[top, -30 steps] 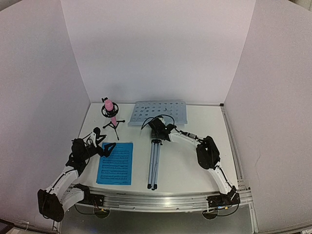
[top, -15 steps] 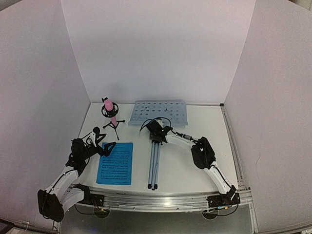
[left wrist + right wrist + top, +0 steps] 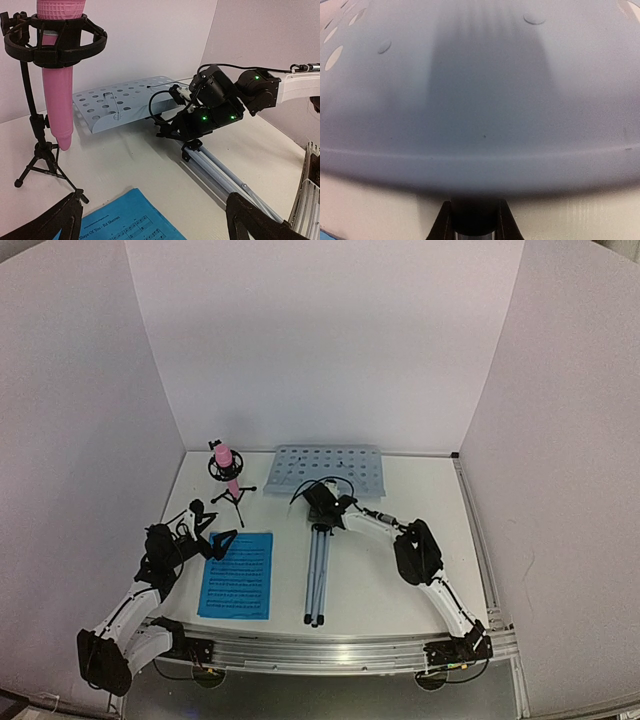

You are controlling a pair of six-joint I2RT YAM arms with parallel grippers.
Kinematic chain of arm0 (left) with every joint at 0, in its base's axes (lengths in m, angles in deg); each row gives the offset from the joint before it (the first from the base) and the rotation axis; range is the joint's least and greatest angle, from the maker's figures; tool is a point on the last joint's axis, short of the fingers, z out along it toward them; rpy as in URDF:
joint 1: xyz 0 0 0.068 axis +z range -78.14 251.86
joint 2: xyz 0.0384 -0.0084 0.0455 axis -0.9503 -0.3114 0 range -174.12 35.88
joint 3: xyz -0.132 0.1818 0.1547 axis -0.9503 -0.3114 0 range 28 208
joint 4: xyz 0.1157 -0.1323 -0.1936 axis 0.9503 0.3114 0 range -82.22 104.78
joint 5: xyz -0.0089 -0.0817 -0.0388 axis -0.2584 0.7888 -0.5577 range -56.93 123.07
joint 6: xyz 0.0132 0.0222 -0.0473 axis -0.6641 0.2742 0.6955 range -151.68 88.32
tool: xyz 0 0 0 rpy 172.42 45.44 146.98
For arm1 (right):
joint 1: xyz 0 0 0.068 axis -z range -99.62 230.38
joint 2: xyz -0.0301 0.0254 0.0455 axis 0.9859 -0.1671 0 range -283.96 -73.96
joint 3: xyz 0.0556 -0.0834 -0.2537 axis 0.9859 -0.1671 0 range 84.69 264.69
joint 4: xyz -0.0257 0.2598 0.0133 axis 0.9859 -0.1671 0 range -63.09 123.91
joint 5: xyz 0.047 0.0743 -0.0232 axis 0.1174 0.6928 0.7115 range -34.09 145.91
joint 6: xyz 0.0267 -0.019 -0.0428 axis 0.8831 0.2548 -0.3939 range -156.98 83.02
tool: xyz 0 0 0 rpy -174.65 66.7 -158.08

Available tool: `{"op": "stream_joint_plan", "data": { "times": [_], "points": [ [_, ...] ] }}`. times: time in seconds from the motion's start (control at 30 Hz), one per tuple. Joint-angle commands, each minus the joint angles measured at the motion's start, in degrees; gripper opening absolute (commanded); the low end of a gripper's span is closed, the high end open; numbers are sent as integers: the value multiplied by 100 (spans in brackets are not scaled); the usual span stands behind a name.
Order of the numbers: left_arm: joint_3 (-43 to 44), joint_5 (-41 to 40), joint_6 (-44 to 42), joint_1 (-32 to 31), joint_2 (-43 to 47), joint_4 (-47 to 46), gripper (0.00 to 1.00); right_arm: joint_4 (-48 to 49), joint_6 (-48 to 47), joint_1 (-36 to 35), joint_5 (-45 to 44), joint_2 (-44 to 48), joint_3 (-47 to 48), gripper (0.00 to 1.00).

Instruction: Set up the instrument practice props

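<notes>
1. We see the music stand lying flat on the middle of the white table (image 3: 420, 490). Its desk (image 3: 325, 470) is at the far side near the back wall. The tripod (image 3: 318, 575) points back toward the arms.
2. One blue sheet (image 3: 236, 574) lies flat to the left of the tripod, apart from it. In the left wrist view we read its heading as "Shape Of You - Ed Sheeran", above printed staves.
3. The desk is a pale blue-grey plate with a turned-up lip, punched with rows of round holes. The tripod is a bundle of slim silver tubes, folded together, with a dark collar at the top.
4. We count one stand and one sheet in view. We cannot tell whether another sheet lies beneath it.
5. The right gripper (image 3: 322, 508) sits where the tripod meets the desk. In its own view the fingers press on either side of the dark post, nearly closed around it.
6. The left gripper (image 3: 152, 210) is spread wide and holds nothing. It hovers over the sheet's far left corner.
7. A pink microphone (image 3: 57, 90) stands upright left of the desk, held in a black ring mount on a small black three-legged stand.
</notes>
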State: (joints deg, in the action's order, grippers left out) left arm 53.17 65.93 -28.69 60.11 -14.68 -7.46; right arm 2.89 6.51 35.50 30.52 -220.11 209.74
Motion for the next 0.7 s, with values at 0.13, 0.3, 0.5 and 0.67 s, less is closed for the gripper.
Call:
{"op": "stream_joint_plan", "data": {
  "times": [0.13, 0.3, 0.5, 0.67],
  "points": [
    [511, 573, -188, -53, -79, 380, 100, 1468, -191, 243, -37, 798, 42, 0],
    [798, 685, -682, -226, -193, 1033, 100, 3459, -834, 243, -387, 1712, -902, 0],
    [1373, 678, -1282, -756, -691, 1901, 100, 5465, -1751, 243, -613, 2359, -1730, 0],
    [1779, 489, -1710, -1366, -1124, 2329, 100, 6994, -2581, 236, -430, 2767, -2154, 0]
  ]
}}
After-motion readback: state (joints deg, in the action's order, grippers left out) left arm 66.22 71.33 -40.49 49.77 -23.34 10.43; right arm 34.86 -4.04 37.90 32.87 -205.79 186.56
